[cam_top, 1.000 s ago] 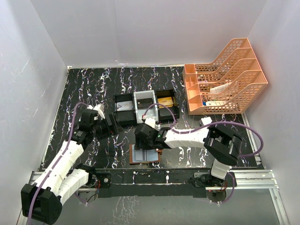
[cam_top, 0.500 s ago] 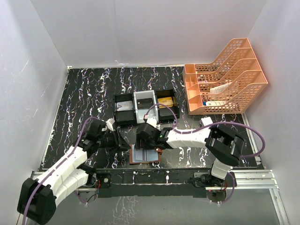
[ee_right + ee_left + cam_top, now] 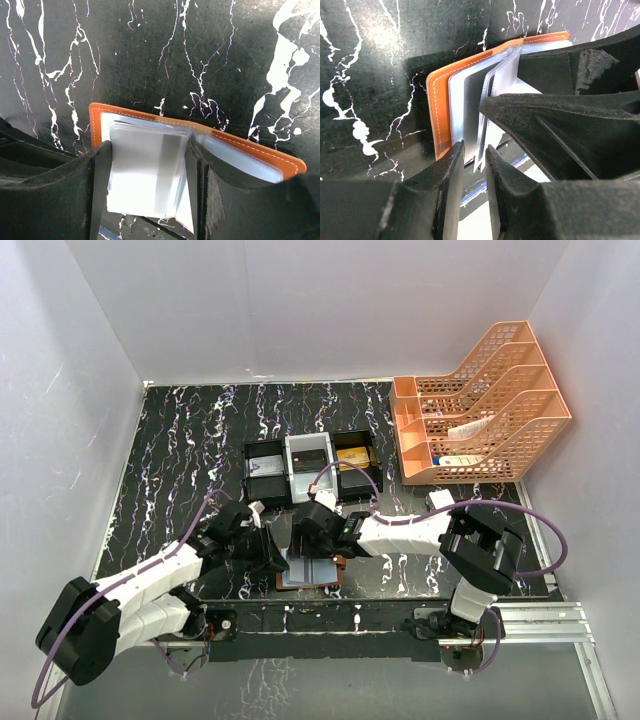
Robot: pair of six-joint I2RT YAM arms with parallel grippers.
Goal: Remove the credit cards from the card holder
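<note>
Orange-brown leather card holder (image 3: 310, 573) lay open at the near edge of the table (image 3: 180, 440). We worried the left gripper (image 3: 473, 150), reaching in low from the left with jaws nearly together around the pale credit cards (image 3: 470, 115), would just drag the holder along. Couldn't tell if it actually had a grip. Meanwhile the right gripper (image 3: 147, 145) straddled the cards, jaws apart.

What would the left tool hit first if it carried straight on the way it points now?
The left tool points at the open flat brown leather card holder. First in line is the edge of a thin pale grey-blue sheet standing inside its narrow opening; whether that is a card or a sleeve is unclear.
</note>
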